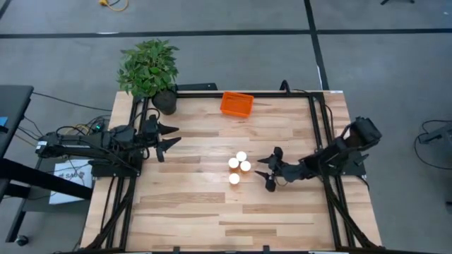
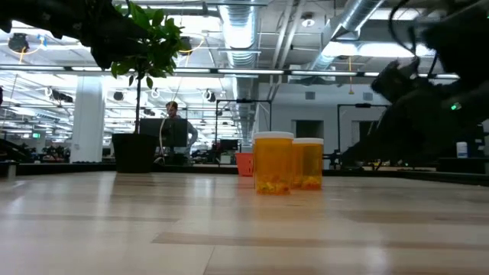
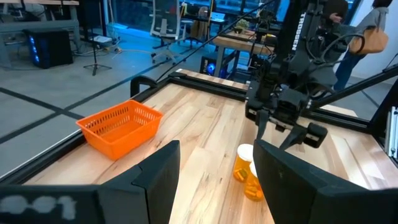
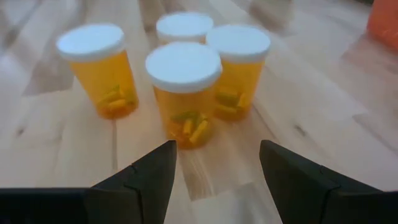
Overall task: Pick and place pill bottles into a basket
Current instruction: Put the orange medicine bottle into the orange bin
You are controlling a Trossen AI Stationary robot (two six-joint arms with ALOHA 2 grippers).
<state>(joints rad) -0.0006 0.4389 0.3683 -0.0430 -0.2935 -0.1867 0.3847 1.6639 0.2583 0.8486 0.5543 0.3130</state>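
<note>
My right tool sits low over the wooden bench, its two fingers spread wide and pinching nothing. It points straight at the pill bottles, which stand just beside it, apart from its tips. In my right wrist view the four amber bottles with white caps stand upright in a tight cluster, and the nearest pill bottle lines up with the gap between my fingers. I can see a few capsules in the bottom of each one. From above they show as four small white discs near the middle of the bench, three bunched together and the fourth just toward the near edge.

The orange basket rests near the far edge of the bench, well apart from the bottles, and it looks empty as far as my left wrist view lets me judge. A potted plant stands at the far left corner, near the basket but not touching it.

My left tool waits over the left side of the bench, fingers spread and holding nothing, aimed across toward the bottles and the right arm.

In the low view two bottles show side by side, overlapping. Behind the bench a person is standing in the room.
</note>
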